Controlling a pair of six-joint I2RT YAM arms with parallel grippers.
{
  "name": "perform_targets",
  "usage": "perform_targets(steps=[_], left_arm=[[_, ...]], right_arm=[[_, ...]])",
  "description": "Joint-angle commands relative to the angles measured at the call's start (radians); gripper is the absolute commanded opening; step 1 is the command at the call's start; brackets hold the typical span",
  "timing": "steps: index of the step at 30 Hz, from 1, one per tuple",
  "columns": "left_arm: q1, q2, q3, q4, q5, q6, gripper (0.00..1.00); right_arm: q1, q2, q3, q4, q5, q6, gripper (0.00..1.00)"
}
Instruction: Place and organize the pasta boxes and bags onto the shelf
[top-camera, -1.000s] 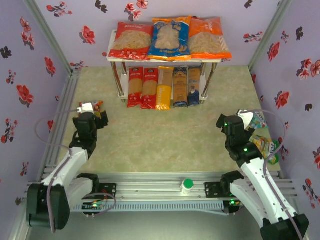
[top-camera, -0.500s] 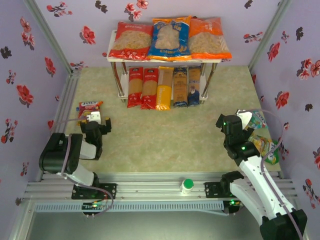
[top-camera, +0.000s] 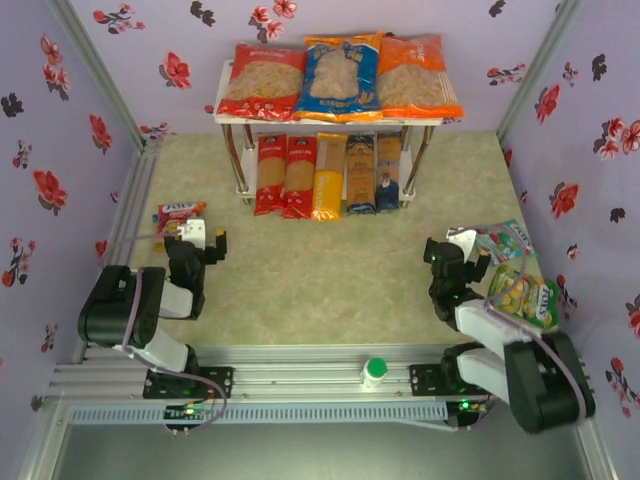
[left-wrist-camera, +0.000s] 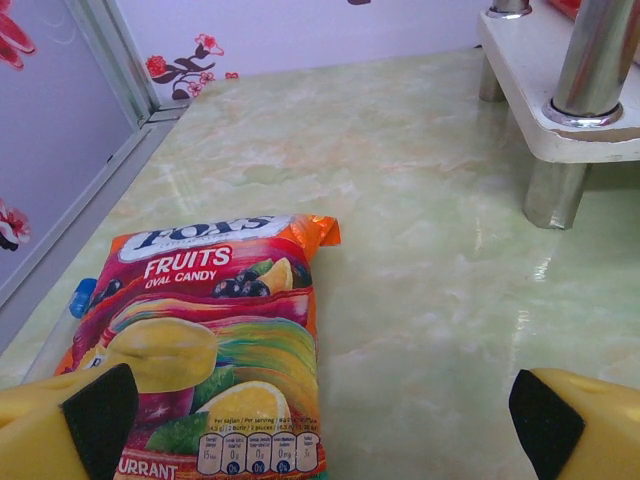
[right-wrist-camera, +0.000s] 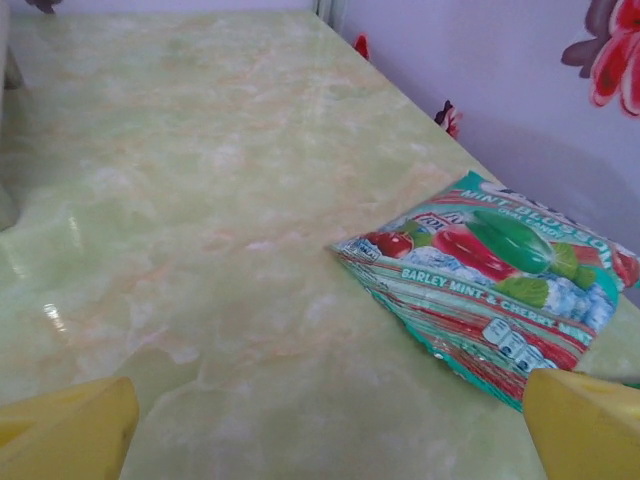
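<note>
Pale green marbled table (top-camera: 330, 270) carries a two-tier shelf (top-camera: 330, 120) at its far middle, shiny metal legs (left-wrist-camera: 590, 60) standing on the tabletop. Top board holds three bags side by side: red bag (top-camera: 262, 80), blue bag (top-camera: 340, 78), orange bag (top-camera: 418, 77). Lower board (left-wrist-camera: 560, 130) holds five spaghetti packs in a row: two red packs (top-camera: 284, 176), yellow pack (top-camera: 328, 177), two dark blue packs (top-camera: 373, 174). Flat on the table at left lies a red-and-yellow candy packet (top-camera: 178, 213); at right a teal mint packet (top-camera: 505, 240), with a green-and-yellow packet (top-camera: 525, 295) just nearer.
</note>
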Motion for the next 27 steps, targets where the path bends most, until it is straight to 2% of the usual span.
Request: perform_targets(steps=[1, 4, 7, 12, 16, 19, 21, 23, 25, 27], left_arm=[[-0.005, 0.0, 0.006, 0.052, 0.011, 0.029, 1.0], [-0.005, 0.0, 0.005, 0.054, 0.012, 0.028, 1.0], [-0.004, 0.0, 0.005, 0.055, 0.011, 0.028, 1.0], [-0.004, 0.002, 0.006, 0.052, 0.011, 0.028, 1.0], [-0.004, 0.001, 0.011, 0.042, 0.011, 0.026, 1.0], [0.0, -0.004, 0.026, 0.01, 0.01, 0.022, 1.0], [0.006, -0.006, 0.042, -0.023, 0.011, 0.013, 1.0], [0.014, -0.009, 0.065, -0.067, 0.011, 0.004, 1.0], [0.021, -0.013, 0.073, -0.107, 0.011, -0.006, 1.0], [0.027, -0.011, 0.112, -0.135, 0.004, -0.015, 1.0]], right_arm=[[-0.016, 0.143, -0.025, 0.475, 0.025, -0.099, 0.99], [-0.024, 0.264, -0.05, 0.652, 0.017, -0.121, 0.99], [-0.029, 0.322, -0.056, 0.728, -0.002, -0.129, 0.99], [-0.054, 0.372, -0.001, 0.673, -0.07, -0.127, 0.99], [-0.113, 0.328, 0.073, 0.456, -0.156, -0.062, 0.99], [-0.156, 0.37, 0.135, 0.348, -0.267, -0.032, 0.99], [-0.193, 0.433, 0.121, 0.485, -0.271, -0.02, 0.99], [-0.213, 0.382, 0.139, 0.343, -0.303, 0.026, 0.99], [-0.21, 0.424, 0.129, 0.445, -0.304, -0.003, 0.99], [-0.21, 0.394, 0.148, 0.348, -0.302, 0.011, 0.99]])
